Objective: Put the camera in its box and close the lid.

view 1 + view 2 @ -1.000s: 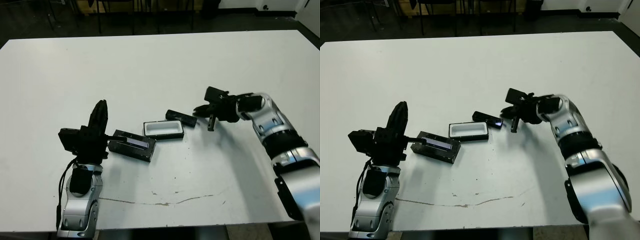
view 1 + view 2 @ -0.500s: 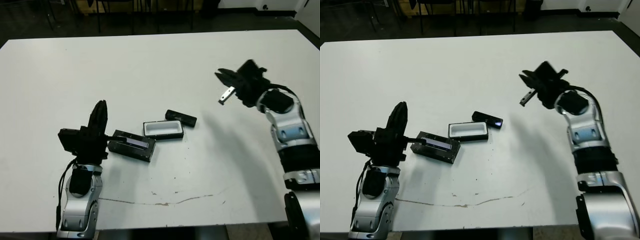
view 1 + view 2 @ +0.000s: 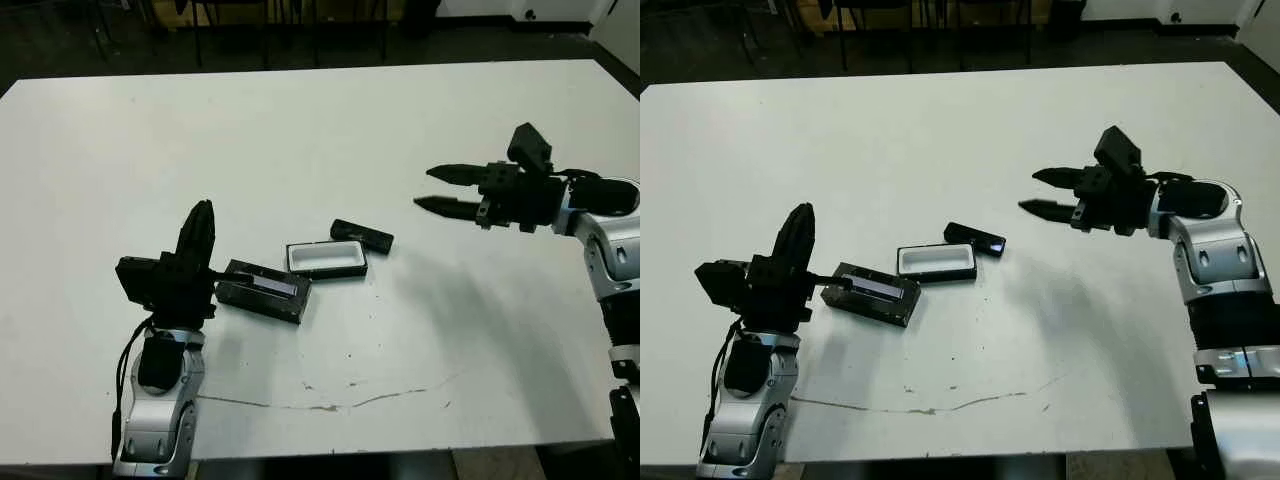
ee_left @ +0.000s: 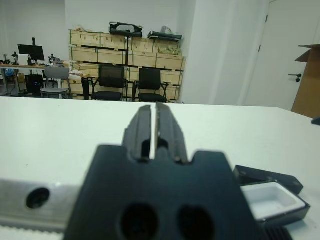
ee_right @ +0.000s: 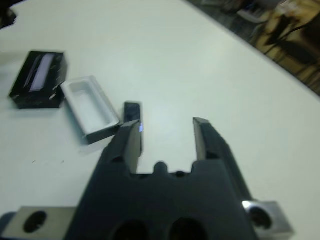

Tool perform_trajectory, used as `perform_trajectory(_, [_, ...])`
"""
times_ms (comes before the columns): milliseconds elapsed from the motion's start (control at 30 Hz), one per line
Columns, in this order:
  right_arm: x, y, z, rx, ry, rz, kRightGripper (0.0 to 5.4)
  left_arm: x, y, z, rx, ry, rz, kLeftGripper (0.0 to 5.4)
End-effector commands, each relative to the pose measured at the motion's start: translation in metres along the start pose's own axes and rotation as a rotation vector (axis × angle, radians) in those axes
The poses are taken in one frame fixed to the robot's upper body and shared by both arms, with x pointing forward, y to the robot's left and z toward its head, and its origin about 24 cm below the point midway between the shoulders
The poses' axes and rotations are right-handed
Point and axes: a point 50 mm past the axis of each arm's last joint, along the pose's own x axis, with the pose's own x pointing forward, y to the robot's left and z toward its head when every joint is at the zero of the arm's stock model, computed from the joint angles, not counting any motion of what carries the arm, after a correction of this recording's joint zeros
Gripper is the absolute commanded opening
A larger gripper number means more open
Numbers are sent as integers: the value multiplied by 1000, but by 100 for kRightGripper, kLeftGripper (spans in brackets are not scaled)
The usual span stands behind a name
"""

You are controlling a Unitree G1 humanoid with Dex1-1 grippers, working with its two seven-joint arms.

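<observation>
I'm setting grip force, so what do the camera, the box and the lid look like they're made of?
Camera: likely hard plastic, glossy; its face glints bluish.
Box: black outside, matte white lining, possibly moulded plastic or foam.
Lid: black, rigid-looking, with a pale shiny strip on top; card or plastic, unclear.

One camera [image 3: 361, 236], one box [image 3: 327, 259], one lid [image 3: 263, 291], one table [image 3: 300, 140], two grippers: left gripper [image 3: 199, 232], right gripper [image 3: 436, 189].

A lab or workshop room — white worktable [image 3: 300, 130], stacked wooden crates [image 4: 125, 47] along the far wall, black office chairs [image 4: 111, 80], a monitor [image 4: 30, 51] on a desk, plain white walls — a closed door [image 4: 292, 75].
</observation>
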Motion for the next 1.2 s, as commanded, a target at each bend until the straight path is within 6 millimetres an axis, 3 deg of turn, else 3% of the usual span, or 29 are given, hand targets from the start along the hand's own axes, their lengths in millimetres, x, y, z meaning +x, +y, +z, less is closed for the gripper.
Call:
perform_trajectory(33, [0, -3, -2, -26, 39, 41, 314, -4, 3, -5, 12, 44, -1, 0])
perform_trajectory(467, [16, 7, -19, 41, 91, 44, 538, -3, 2, -4, 14, 47, -5, 0])
perform_trajectory(1200, [34, 29, -43, 111, 89, 32, 538, -5, 3, -5, 20, 58, -2, 0])
